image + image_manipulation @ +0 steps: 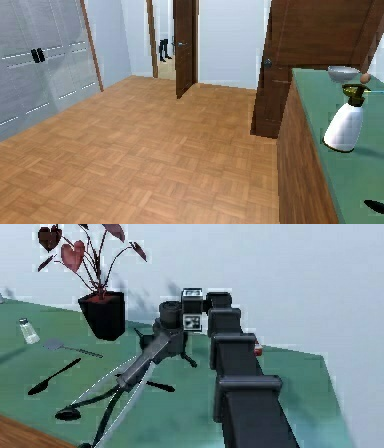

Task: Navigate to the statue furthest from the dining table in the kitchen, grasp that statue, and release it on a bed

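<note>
Arm side view: gripper (105,411) was near black spoon (55,376) on green table (295,374). Its grip was open, and it held nothing. Dark shape (163,48) past far door was maybe statue. If I turned, arm might knock plant pot (103,314).

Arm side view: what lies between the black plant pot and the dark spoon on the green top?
A thin grey utensil, perhaps a spatula, lies between the plant pot and the dark spoon, in the arm side view.
</note>
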Motion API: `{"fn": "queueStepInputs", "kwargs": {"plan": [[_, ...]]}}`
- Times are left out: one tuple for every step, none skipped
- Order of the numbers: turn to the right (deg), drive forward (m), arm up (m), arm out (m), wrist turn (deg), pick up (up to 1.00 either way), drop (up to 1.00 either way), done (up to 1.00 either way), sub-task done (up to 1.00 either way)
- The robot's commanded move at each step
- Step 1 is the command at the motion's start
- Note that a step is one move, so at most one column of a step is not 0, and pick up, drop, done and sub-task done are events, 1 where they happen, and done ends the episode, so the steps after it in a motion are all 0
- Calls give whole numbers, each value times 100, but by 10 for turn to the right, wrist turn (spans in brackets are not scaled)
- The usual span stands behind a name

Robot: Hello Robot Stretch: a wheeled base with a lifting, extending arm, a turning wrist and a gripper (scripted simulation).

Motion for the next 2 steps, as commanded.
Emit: {"fn": "queueStepInputs", "kwargs": {"plan": [[0,0,0,-22,0,0,0,0,0],[-60,0,0,0,0,0,0,0,0]]}}
